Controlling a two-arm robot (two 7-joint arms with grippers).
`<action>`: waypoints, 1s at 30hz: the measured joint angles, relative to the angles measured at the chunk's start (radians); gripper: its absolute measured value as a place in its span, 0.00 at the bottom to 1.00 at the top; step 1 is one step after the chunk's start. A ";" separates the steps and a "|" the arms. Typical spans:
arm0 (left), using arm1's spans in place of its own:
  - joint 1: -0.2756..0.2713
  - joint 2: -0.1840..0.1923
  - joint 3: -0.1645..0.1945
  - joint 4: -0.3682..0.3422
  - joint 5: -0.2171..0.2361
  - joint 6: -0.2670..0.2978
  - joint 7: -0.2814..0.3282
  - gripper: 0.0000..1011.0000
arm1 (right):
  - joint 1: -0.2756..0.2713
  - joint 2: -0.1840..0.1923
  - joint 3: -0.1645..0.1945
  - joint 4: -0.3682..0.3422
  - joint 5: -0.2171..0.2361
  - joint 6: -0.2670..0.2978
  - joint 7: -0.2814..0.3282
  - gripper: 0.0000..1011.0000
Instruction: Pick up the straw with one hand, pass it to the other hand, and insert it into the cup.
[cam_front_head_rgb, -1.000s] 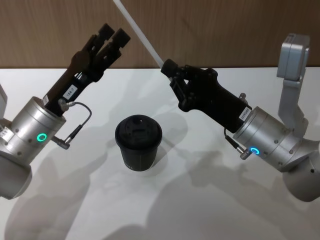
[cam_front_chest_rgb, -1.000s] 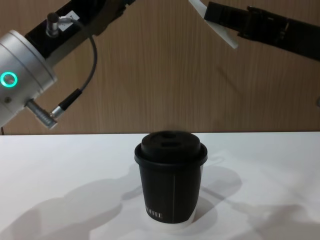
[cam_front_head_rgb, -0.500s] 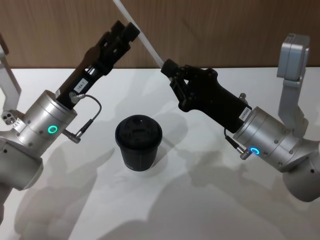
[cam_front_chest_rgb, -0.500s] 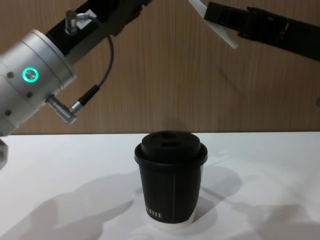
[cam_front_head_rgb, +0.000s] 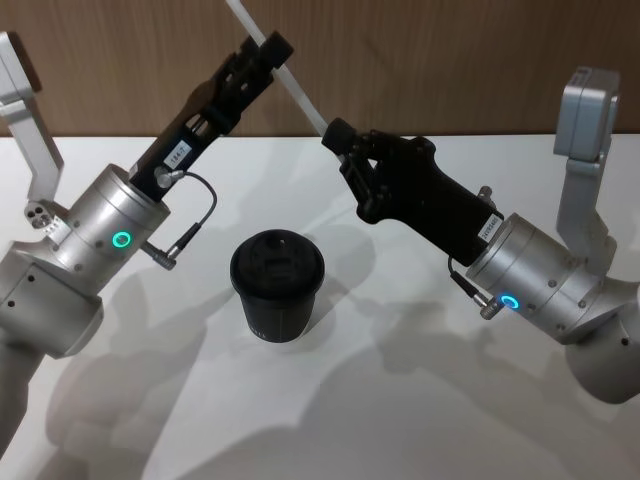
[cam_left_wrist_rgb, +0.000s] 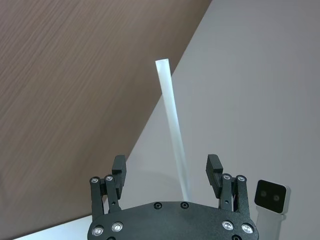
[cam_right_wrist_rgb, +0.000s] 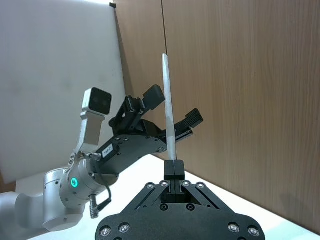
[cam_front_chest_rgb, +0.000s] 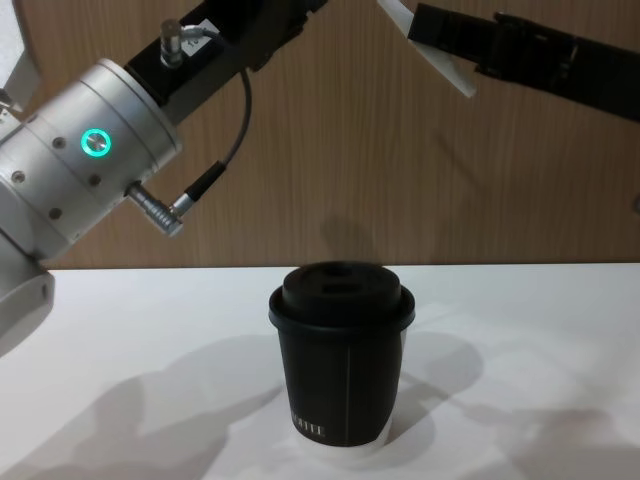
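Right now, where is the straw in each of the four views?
Head view: the straw slants from the top edge down into the shut right hand.
Left wrist view: the straw runs between the left hand's open fingers.
Right wrist view: the straw rises from the right hand's tips.
Chest view: the straw's slanted tip, top, right of centre.
Shared landmark: the wooden wall behind.

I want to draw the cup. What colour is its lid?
Black, like the cup itself; the lid shows best in the chest view.
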 joint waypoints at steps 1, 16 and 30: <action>-0.005 -0.002 0.002 0.006 -0.001 0.000 -0.001 0.99 | 0.000 0.000 0.000 0.000 0.000 0.000 0.000 0.00; -0.059 -0.021 0.024 0.070 -0.015 0.000 -0.028 0.89 | 0.000 0.000 0.000 0.000 0.000 0.000 0.000 0.00; -0.078 -0.021 0.040 0.084 -0.018 -0.016 -0.057 0.48 | 0.000 0.000 0.000 0.000 0.000 0.000 0.000 0.00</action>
